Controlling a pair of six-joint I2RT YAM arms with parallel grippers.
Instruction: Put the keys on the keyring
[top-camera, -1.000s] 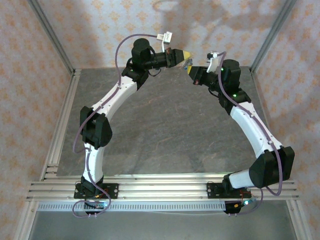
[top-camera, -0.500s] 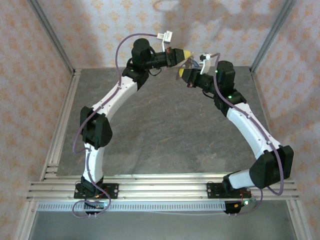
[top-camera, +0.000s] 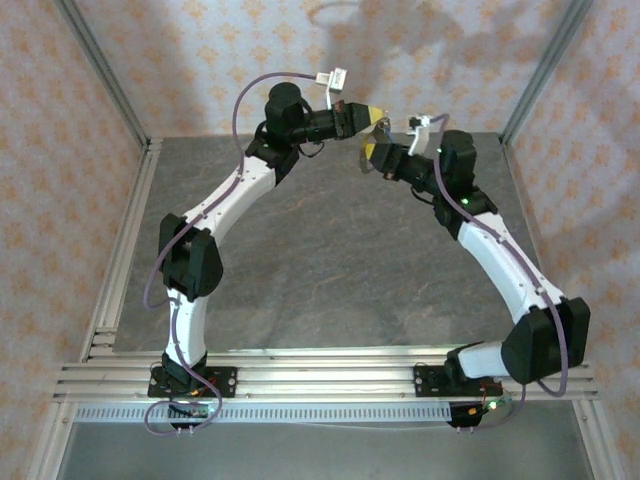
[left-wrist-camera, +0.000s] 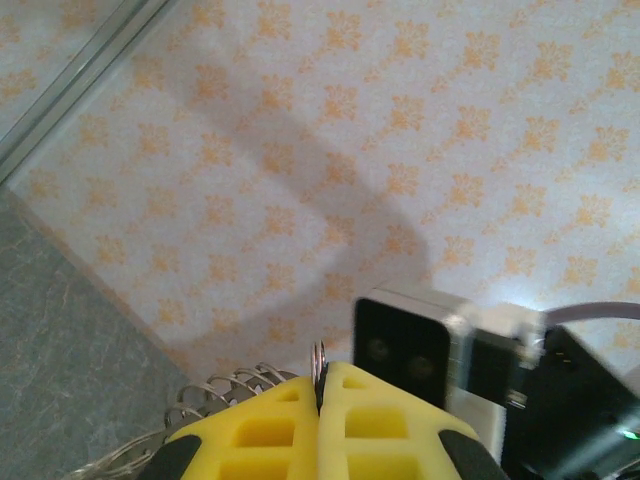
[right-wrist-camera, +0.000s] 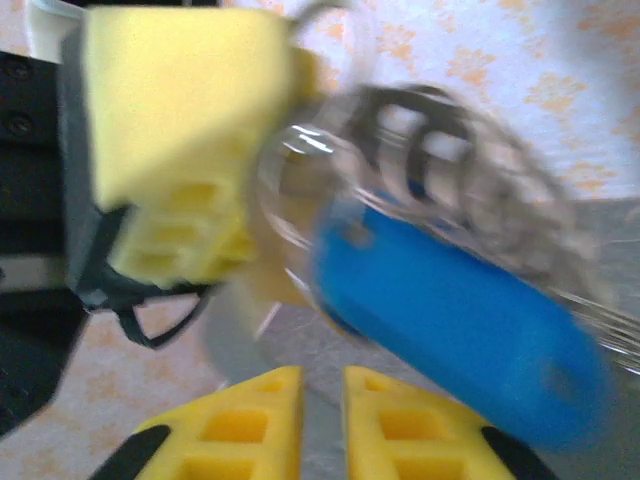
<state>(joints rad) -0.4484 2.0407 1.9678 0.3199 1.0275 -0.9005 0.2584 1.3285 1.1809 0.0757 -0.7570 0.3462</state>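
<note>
left arm (top-camera: 215, 205): base at the near left, elbow bent, white link sloping up and to the right toward the far middle.
left wrist (top-camera: 290, 112): raised, turned so the hand points right, about level.
left hand (top-camera: 372, 117): yellow fingers (left-wrist-camera: 270, 425) pressed flat together, pinching the thin metal edge of the keyring (left-wrist-camera: 319, 353).
right arm (top-camera: 505, 265): base at the near right, elbow pushed outward, white link sloping up and to the left.
right wrist (top-camera: 455, 160): raised, hand pointing left and slightly down.
right hand (right-wrist-camera: 322, 385): yellow fingers (right-wrist-camera: 245, 420) a narrow gap apart, nothing between them.
hands together: tips facing, near each other, left just above right.
</note>
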